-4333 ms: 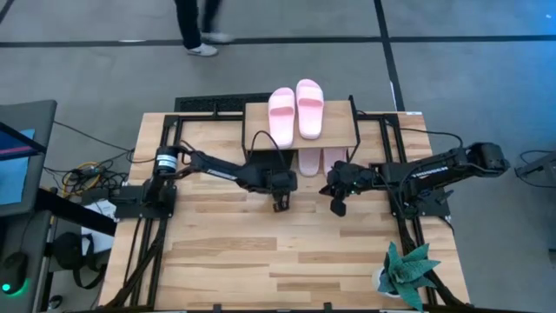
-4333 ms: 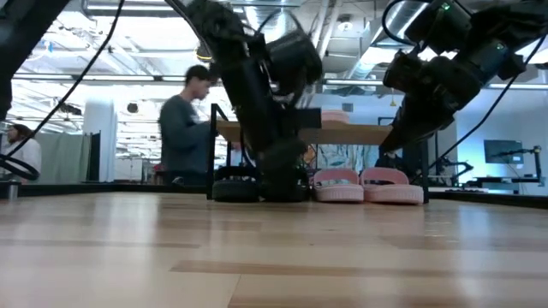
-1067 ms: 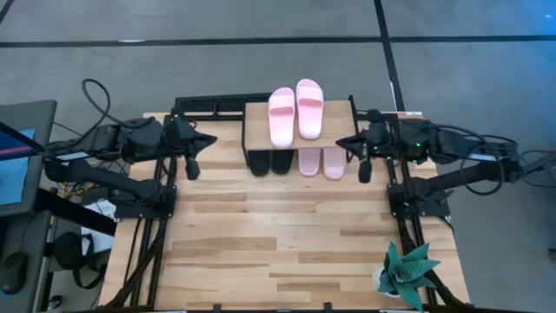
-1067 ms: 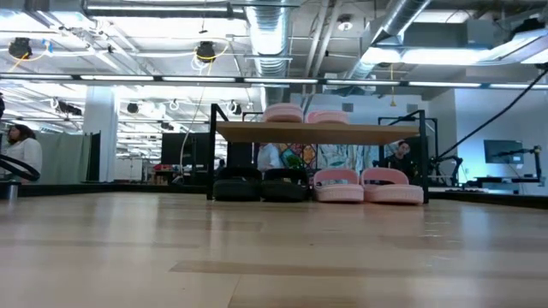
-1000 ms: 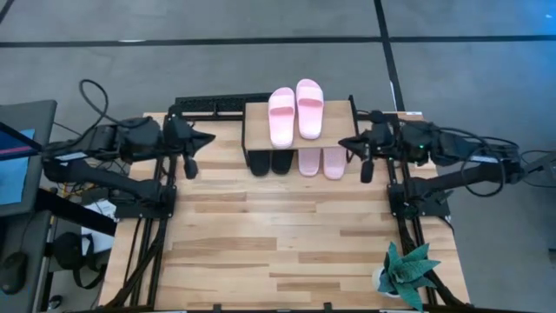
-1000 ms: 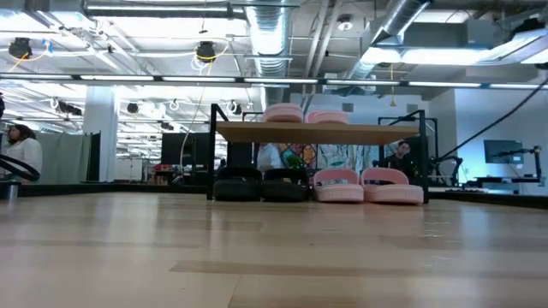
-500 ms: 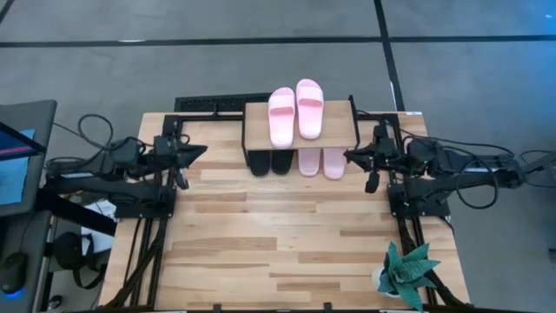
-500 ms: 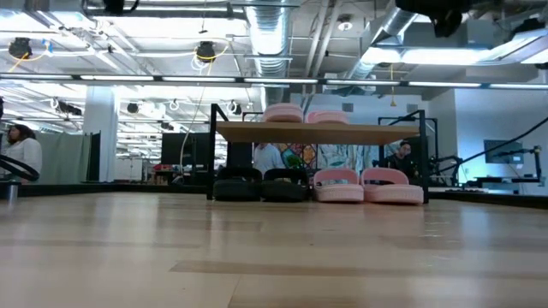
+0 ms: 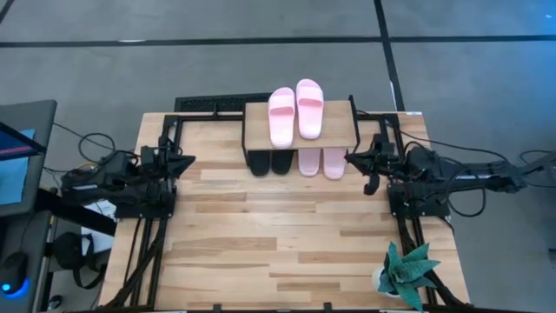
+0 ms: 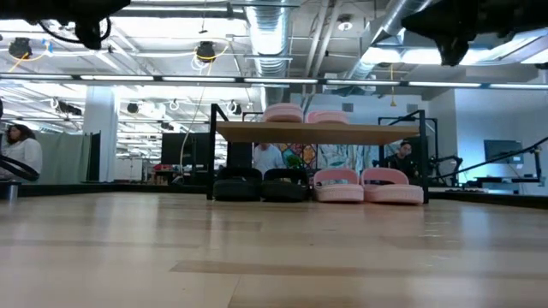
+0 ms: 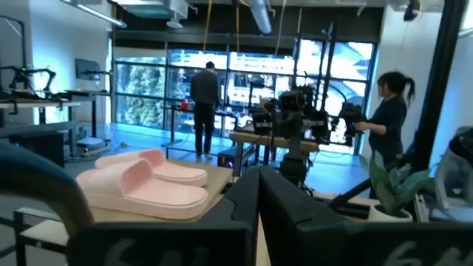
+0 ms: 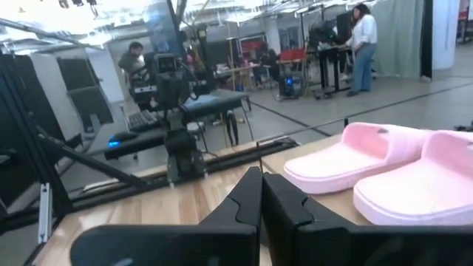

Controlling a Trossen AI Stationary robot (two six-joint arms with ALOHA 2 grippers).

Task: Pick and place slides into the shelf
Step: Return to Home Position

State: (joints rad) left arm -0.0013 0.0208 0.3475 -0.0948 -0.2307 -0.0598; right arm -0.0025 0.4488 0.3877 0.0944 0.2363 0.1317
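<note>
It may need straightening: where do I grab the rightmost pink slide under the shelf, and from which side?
Probably the slide's exposed end, pinched above and below the sole, coming low from the table's front. The shelf board covers the rest, a leg stands at its right and another slide lies close on its left.

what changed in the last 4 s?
Both arms pulled back from the shelf front: left end effector to the table's left side, right end effector to its right. Nothing gripped or released. The slides stayed: pink pair on top, black pair and second pink pair underneath.
</note>
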